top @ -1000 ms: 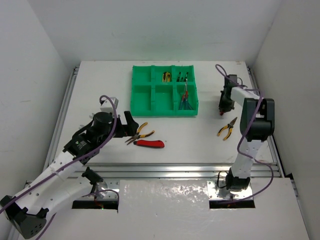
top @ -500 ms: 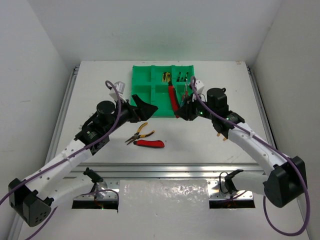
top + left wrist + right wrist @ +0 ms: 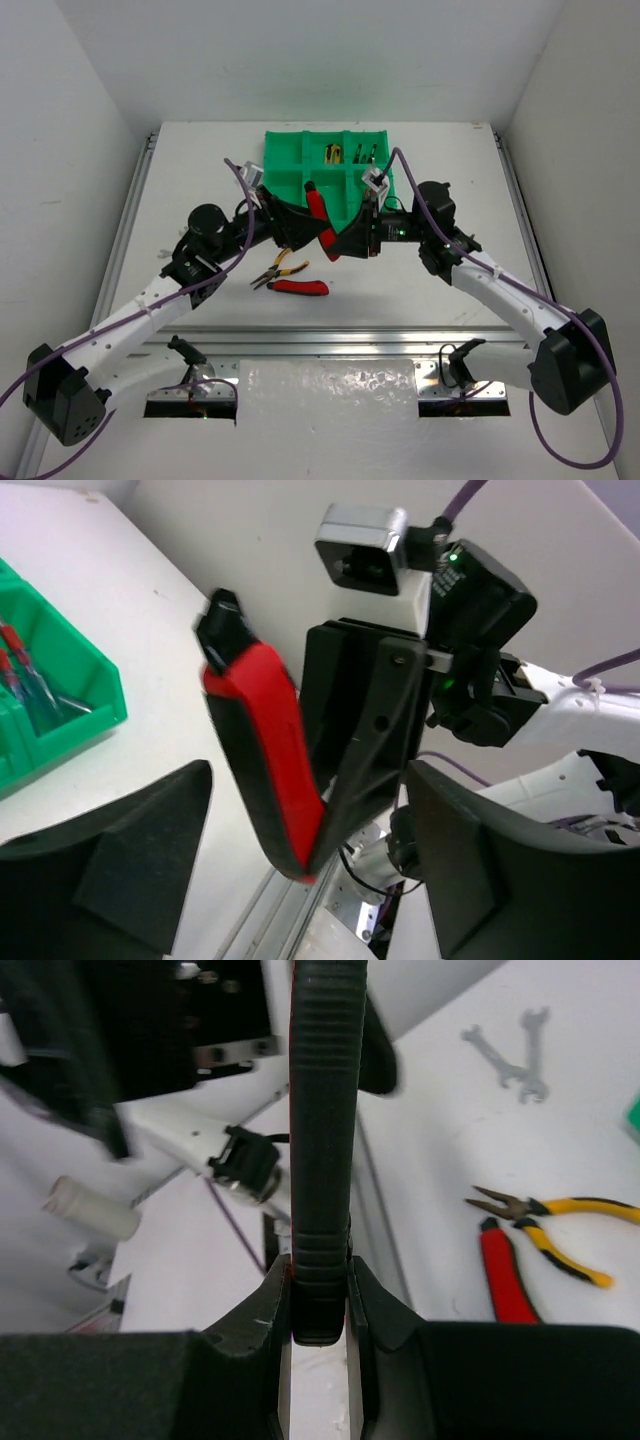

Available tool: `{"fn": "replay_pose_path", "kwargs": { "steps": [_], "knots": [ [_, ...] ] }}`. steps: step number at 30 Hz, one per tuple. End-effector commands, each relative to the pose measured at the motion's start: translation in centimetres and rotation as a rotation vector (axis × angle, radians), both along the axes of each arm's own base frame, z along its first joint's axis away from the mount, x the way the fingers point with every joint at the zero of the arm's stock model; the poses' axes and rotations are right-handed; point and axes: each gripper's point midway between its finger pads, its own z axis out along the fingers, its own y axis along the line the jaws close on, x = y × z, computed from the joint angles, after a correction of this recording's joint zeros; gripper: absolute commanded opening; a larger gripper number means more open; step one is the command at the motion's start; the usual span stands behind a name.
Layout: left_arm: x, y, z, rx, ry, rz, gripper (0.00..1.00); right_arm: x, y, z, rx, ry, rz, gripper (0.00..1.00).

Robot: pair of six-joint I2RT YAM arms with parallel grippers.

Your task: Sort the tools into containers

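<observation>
Red utility knife [image 3: 318, 215]: off the table [image 3: 200, 170], tilted, upper end toward the green tray [image 3: 285, 160], seen from above over the tray's near edge at the middle column; height above it cannot be judged. Lower end clamped in the right gripper [image 3: 345, 240]. Right wrist view: both jaws pressed flat against the knife body [image 3: 322, 1110], one on each side, black ribbed edge facing the camera. Left gripper [image 3: 290, 224] faces it from the other side, just beside. Its fingers [image 3: 130, 875] are spread wide, and the knife [image 3: 262, 755] shows in the gap between them, touching neither. On the table nearer the arm bases than the tray: yellow-handled pliers [image 3: 278, 268] and, just beside them, a second red knife [image 3: 298, 287], both lying flat. Right wrist view also shows two wrenches [image 3: 490, 1055] flat on the table, apart from the pliers. Far middle and far right tray compartments hold small tools, too small to name.
</observation>
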Motion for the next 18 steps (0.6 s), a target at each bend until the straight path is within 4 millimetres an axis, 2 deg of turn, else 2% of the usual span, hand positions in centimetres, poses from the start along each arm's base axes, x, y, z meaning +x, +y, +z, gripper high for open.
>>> {"fn": "replay_pose_path", "kwargs": {
  "steps": [1, 2, 3, 5, 6, 8, 9, 10, 12, 13, 14, 15, 16, 17, 18],
  "knots": [
    [-0.4, -1.0, 1.4, -0.006, -0.077, -0.064, 0.73, -2.1, 0.9, 3.3, 0.090, -0.089, 0.123, 0.03],
    [-0.4, -1.1, 1.4, -0.012, -0.068, -0.069, 0.71, -2.5, 1.2, 3.3, 0.090, -0.088, 0.139, 0.03],
    [-0.4, -1.2, 1.6, -0.021, -0.078, -0.080, 0.60, -2.6, 1.3, 3.4, 0.092, -0.089, 0.144, 0.03],
    [-0.5, -1.4, 1.8, -0.032, -0.078, -0.092, 0.50, -3.0, 1.7, 3.5, 0.098, -0.092, 0.168, 0.03],
    [-0.4, -1.6, 1.8, -0.033, -0.080, -0.100, 0.35, -3.1, 1.8, 3.5, 0.100, -0.090, 0.173, 0.03],
    [-0.6, -1.8, 2.4, -0.042, -0.095, -0.118, 0.22, -3.0, 2.0, 3.4, 0.101, -0.080, 0.176, 0.04],
    [-0.4, -1.8, 2.3, -0.037, -0.086, -0.111, 0.04, -2.9, 2.0, 3.3, 0.099, -0.079, 0.168, 0.17],
    [0.1, -1.7, 2.7, -0.035, -0.084, -0.085, 0.01, -2.6, 1.9, 2.6, 0.077, -0.049, 0.145, 0.32],
    [3.1, -0.3, 1.2, 0.029, -0.009, 0.096, 0.00, -0.3, 1.2, 2.1, 0.032, -0.064, -0.007, 0.82],
    [4.5, 0.6, 1.7, 0.043, 0.006, 0.187, 0.00, 0.8, 0.6, 1.5, -0.005, -0.052, -0.091, 0.99],
    [7.2, 3.1, -0.4, 0.116, 0.086, 0.385, 0.00, 1.6, -0.8, -0.3, -0.101, -0.006, -0.194, 0.99],
    [8.7, 4.8, -1.2, 0.154, 0.126, 0.506, 0.00, 2.9, -1.9, -0.9, -0.157, 0.007, -0.310, 0.99],
    [10.7, 5.9, -1.0, 0.185, 0.158, 0.607, 0.00, 4.9, -4.8, -3.8, -0.296, 0.076, -0.525, 0.99],
    [13.3, 8.1, -2.8, 0.270, 0.225, 0.751, 0.00, 6.0, -6.9, -4.3, -0.347, 0.070, -0.663, 0.99],
    [14.6, 8.9, -3.3, 0.308, 0.241, 0.792, 0.00, 5.8, -7.6, -4.7, -0.371, 0.071, -0.688, 0.99]
  ]
}}
